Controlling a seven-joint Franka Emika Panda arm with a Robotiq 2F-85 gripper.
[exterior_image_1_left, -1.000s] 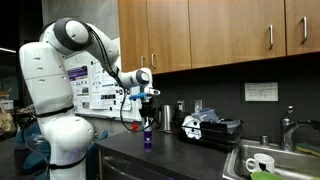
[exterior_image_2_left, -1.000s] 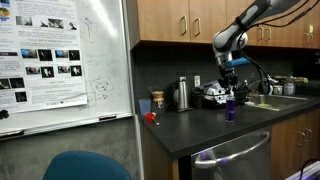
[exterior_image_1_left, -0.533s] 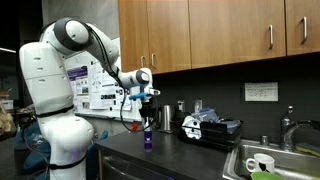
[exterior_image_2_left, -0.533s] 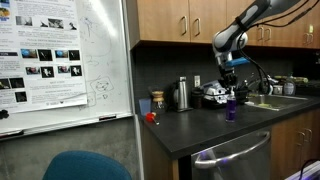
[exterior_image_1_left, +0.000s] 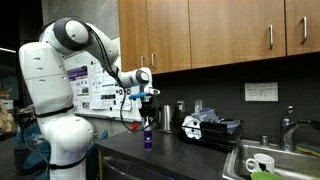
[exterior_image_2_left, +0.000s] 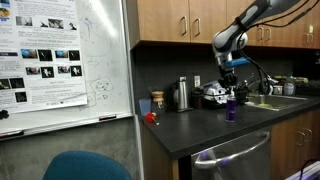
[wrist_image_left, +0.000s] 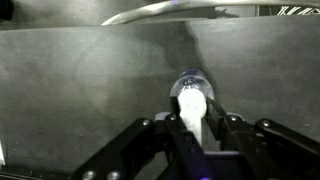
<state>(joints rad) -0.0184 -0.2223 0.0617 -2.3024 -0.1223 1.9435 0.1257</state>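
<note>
**Bottle pinched upright on the table**

Jaws are closed on the purple bottle (exterior_image_1_left: 147, 138), coming down on its top from above. In the wrist view its white cap (wrist_image_left: 191, 98) sits squeezed between the two fingers (wrist_image_left: 168, 128). The bottle stands upright on the dark table (exterior_image_2_left: 195, 132), directly under the jaws in both exterior views. Behind the jaws, near the wall, stands a steel flask (exterior_image_2_left: 181, 93), and a black dish rack sits near them. A small red object (exterior_image_2_left: 150, 117) lies well apart from the jaws, toward the whiteboard (exterior_image_2_left: 95, 70). A white mug (exterior_image_1_left: 260, 163) rests in the sink (exterior_image_1_left: 300, 158), farther off past the dish rack.
</note>
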